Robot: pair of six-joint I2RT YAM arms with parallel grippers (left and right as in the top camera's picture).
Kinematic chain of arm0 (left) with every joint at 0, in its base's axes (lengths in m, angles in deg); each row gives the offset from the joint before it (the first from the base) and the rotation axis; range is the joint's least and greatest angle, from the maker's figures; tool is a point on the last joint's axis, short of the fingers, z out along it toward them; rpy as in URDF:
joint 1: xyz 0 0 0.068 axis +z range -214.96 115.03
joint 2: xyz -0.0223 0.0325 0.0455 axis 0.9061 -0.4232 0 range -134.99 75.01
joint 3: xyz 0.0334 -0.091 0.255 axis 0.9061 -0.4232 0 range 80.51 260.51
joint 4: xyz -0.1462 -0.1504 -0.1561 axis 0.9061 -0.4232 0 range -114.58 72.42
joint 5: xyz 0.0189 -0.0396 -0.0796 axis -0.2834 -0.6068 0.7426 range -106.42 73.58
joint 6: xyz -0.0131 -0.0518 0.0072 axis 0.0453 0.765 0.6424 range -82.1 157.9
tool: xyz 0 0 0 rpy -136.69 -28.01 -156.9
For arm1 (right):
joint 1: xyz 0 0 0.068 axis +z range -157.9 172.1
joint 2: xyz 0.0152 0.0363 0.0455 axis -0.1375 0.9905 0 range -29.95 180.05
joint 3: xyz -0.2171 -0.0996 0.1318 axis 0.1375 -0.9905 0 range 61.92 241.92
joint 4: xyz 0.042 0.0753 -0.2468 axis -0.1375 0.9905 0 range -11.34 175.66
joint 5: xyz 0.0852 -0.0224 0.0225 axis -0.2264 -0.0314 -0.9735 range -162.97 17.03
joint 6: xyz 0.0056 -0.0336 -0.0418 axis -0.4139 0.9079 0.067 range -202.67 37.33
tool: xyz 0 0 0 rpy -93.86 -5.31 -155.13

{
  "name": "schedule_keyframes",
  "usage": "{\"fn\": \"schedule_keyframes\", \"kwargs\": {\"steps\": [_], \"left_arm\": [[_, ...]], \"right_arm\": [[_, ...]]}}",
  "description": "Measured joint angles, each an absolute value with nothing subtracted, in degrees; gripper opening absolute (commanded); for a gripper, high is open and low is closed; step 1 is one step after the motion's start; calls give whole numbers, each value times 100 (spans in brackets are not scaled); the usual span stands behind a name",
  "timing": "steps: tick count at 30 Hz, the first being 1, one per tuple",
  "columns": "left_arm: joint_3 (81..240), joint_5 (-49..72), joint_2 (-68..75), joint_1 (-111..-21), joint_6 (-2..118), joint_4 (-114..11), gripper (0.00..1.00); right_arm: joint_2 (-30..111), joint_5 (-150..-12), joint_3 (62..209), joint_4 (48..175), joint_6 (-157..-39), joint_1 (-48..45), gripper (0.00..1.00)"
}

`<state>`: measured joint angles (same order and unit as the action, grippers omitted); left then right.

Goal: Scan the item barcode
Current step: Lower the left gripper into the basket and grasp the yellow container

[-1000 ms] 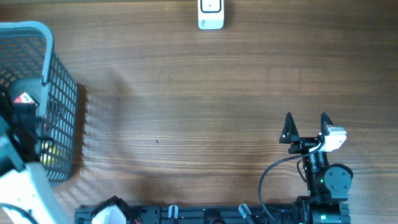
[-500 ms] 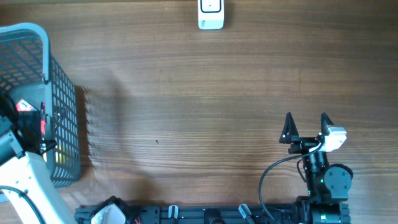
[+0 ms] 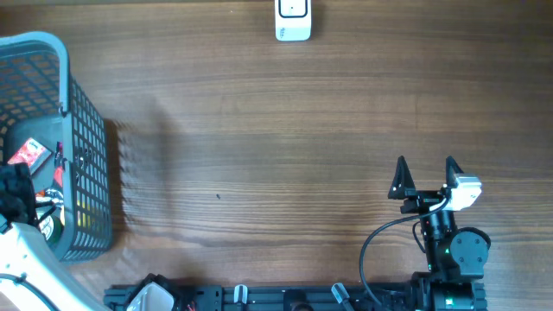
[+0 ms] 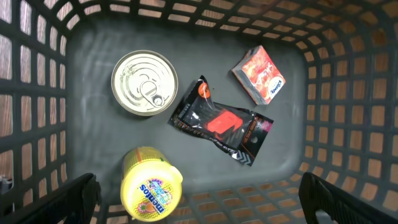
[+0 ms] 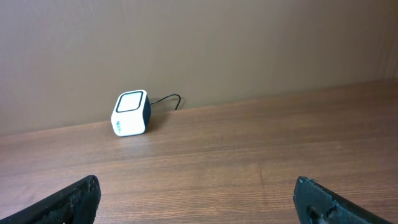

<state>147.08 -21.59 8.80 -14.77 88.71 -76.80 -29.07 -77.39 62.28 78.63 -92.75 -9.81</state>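
A grey mesh basket [image 3: 86, 155] stands at the table's left edge. In the left wrist view it holds a tin can [image 4: 144, 82], a black-and-red pouch [image 4: 221, 121], a small red box [image 4: 261, 74] and a yellow Mentos tub [image 4: 151, 185]. My left gripper [image 4: 202, 205] hangs open above the basket floor, touching none of these items. The white barcode scanner [image 3: 293, 21] sits at the far edge, also visible as the scanner [image 5: 131, 114] in the right wrist view. My right gripper [image 3: 425, 166] rests open and empty at the near right, pointing toward the scanner.
The right arm's base and cable [image 3: 380, 242] sit at the near right edge. A black rail [image 3: 259, 298] runs along the front edge. Bare wooden table [image 3: 259, 155] stretches between basket and right gripper.
My left arm has drawn back toward the near-left corner over the basket, uncovering the red box in the overhead view. The right arm has not moved.
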Motion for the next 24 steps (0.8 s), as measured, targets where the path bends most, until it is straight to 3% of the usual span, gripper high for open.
{"fn": "schedule_keyframes", "kwargs": {"steps": [24], "left_arm": [[14780,-1263,-1015,-1077,9186,-8200,100]], "right_arm": [[-2907,-7739,6228,7863,-9275,-981,100]]}}
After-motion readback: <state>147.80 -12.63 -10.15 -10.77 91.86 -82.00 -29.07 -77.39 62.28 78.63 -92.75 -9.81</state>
